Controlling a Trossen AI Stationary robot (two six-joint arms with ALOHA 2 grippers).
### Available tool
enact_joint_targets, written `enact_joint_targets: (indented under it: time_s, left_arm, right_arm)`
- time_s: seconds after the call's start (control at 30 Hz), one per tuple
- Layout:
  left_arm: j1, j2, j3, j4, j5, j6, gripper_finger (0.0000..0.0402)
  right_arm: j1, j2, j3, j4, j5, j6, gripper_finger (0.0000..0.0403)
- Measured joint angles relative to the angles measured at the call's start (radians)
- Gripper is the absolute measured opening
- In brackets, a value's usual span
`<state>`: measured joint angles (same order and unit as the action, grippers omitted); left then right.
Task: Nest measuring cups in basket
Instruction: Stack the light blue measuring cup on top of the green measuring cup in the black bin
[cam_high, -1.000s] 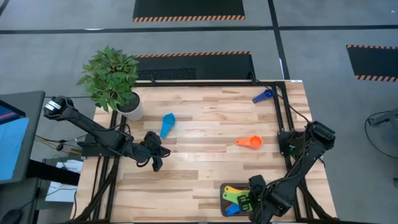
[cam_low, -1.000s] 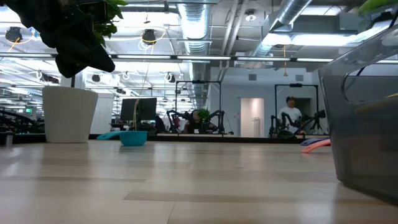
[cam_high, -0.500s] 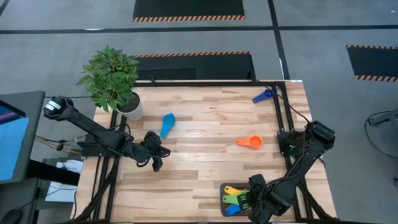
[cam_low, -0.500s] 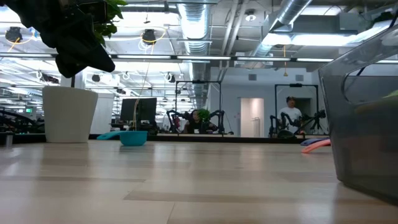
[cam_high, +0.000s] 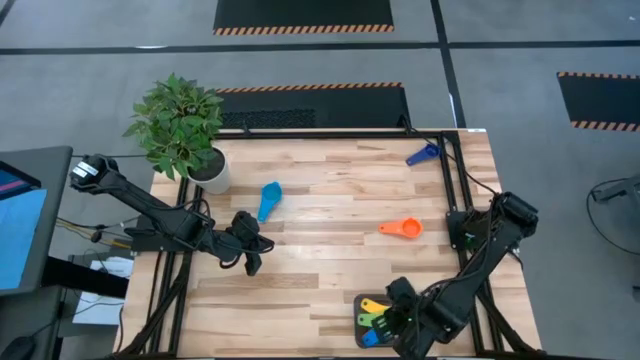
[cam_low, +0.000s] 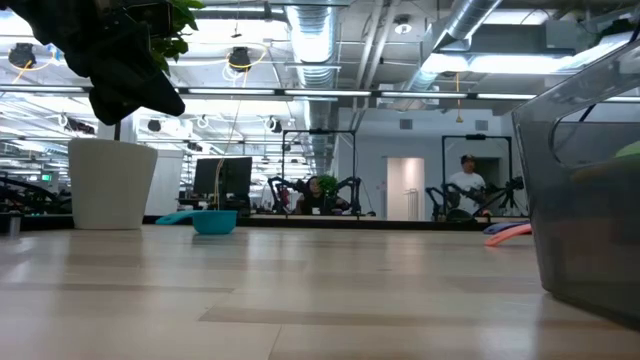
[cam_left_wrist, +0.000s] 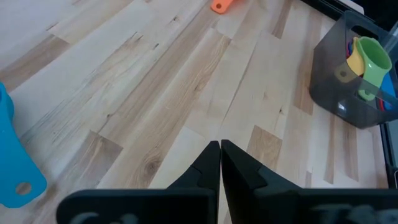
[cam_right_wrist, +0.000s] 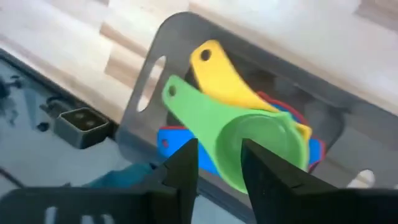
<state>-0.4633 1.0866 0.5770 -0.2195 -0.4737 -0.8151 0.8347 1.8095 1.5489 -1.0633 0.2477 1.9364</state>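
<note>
The dark grey basket (cam_high: 358, 335) stands at the table's near right and holds nested measuring cups. A green cup (cam_right_wrist: 255, 140) lies on top of a yellow one (cam_right_wrist: 217, 74), with blue (cam_right_wrist: 171, 140) and red (cam_right_wrist: 273, 99) cups beneath. My right gripper (cam_right_wrist: 219, 149) hangs open just above them, pointing down, its fingers either side of the green cup and clear of it. A light blue cup (cam_high: 269, 200), an orange cup (cam_high: 401, 228) and a dark blue cup (cam_high: 422, 154) lie loose on the table. My left gripper (cam_high: 252, 262) waits shut over the table's left part.
A potted plant (cam_high: 180, 125) stands at the far left corner. Black frame rails (cam_high: 452, 190) run along the table's right and far edges. Bare wood lies between the loose cups and the basket. People stand in the room beyond the table.
My right gripper has risen a little above the basket, shifted slightly toward the table's left and rolled about its own axis. The green cup has been let go and now lies in the basket on the yellow one.
</note>
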Motion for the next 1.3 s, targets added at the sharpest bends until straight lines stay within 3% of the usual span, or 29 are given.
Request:
enact_joint_targets:
  time_s: [0.1, 0.2, 0.3, 0.5, 0.6, 0.7, 0.87, 1.07, 1.2, 1.3]
  left_arm:
    - [0.000, 0.000, 0.000, 0.000, 0.000, 0.000, 0.0000]
    - [0.000, 0.000, 0.000, 0.000, 0.003, -0.007, 0.0000]
    - [0.000, 0.000, 0.000, 0.000, 0.046, -0.038, 0.0000]
    - [0.000, 0.000, 0.000, -0.001, 0.104, -0.095, 0.0000]
    - [0.000, 0.000, 0.000, -0.001, 0.088, -0.112, 0.0000]
    - [0.003, 0.000, 0.000, 0.000, 0.006, -0.090, 0.0000]
    - [0.037, 0.000, 0.000, 0.007, -0.055, -0.059, 0.0000]
    - [0.119, 0.000, 0.000, 0.035, -0.056, -0.119, 0.0000]
    - [0.211, 0.008, 0.002, 0.147, -0.036, -0.147, 0.0010]
    - [0.285, 0.013, 0.001, 0.211, -0.016, -0.160, 0.0026]
  right_arm:
    - [-0.037, 0.000, 0.001, -0.066, 0.009, -0.024, 0.0123]
    - [-0.087, 0.000, 0.000, -0.113, 0.104, -0.093, 0.0103]
    - [-0.149, -0.010, 0.020, -0.118, 0.177, -0.245, 0.0091]
    - [-0.295, -0.037, 0.118, -0.217, 0.196, -0.576, 0.0076]
    - [-0.359, -0.037, 0.176, -0.265, 0.210, -0.702, 0.0072]
    - [-0.408, -0.039, 0.219, -0.314, 0.211, -0.793, 0.0071]
    - [-0.429, -0.047, 0.241, -0.506, 0.211, -0.805, 0.0071]
    - [-0.409, -0.120, 0.168, -0.510, 0.305, -0.833, 0.0071]
    - [-0.407, -0.226, 0.062, -0.505, 0.415, -0.819, 0.0071]
    - [-0.416, -0.324, -0.048, -0.510, 0.440, -0.776, 0.0071]
